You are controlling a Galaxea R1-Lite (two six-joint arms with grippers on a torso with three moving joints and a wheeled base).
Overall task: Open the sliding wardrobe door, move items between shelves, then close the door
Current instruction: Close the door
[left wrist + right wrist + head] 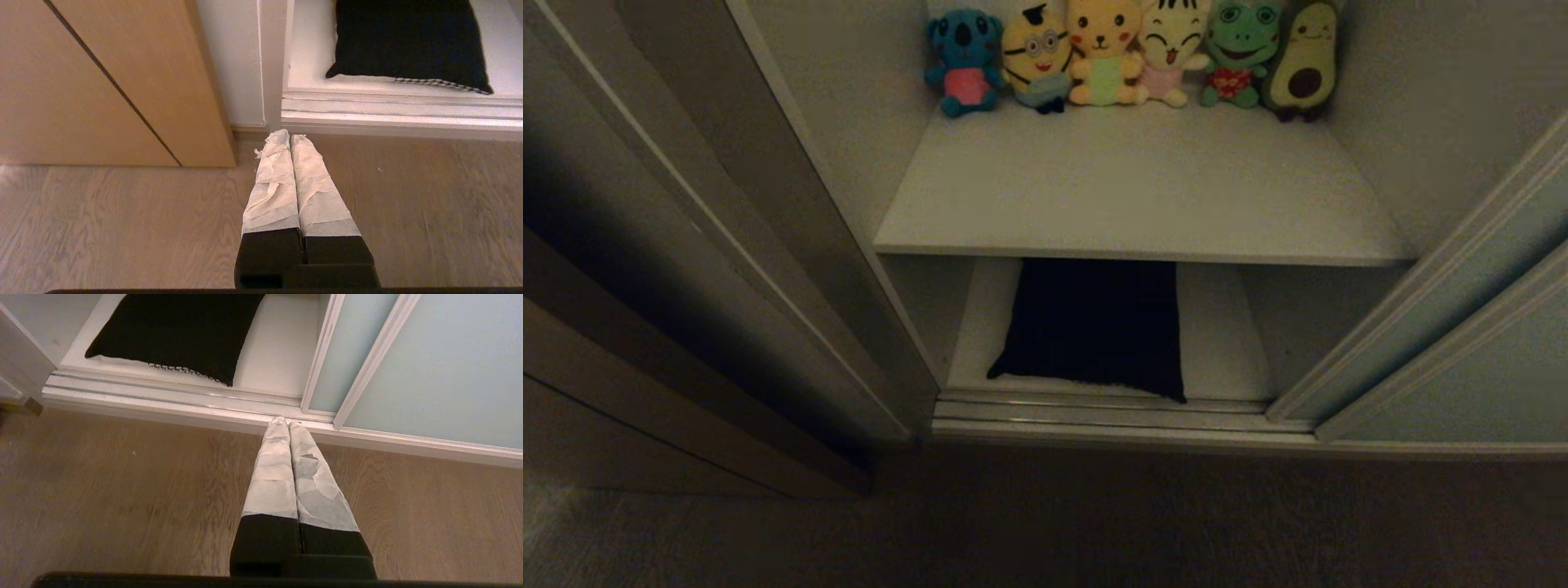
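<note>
Already the wardrobe stands open: the sliding wardrobe door [1486,327] sits pushed to the right of the head view, its pale grey-green panel filling the right edge, and the bay between it and the brown side panel [645,343] at left is exposed. Low in the centre of that frame, on the bottom shelf [1225,343], lies the black cushion [1094,327], lying flat, its front hem running left to right just behind the floor track [1111,412]. Above it the upper shelf [1135,188] is bare at the front, with a row of plush toys [1127,53] along the back wall.

Neither arm shows in the head view. In the wrist views the left gripper [289,136] and the right gripper [286,421] both hang over the wooden floor [122,224], each with its taped fingers pressed together and holding nothing.

From the left gripper the cushion lies ahead toward the upper right of its frame; from the right gripper, ahead toward the upper left. It sits between the two, so I judge neither clearly nearer. A lift would likely have to clear the upper shelf's front edge.
</note>
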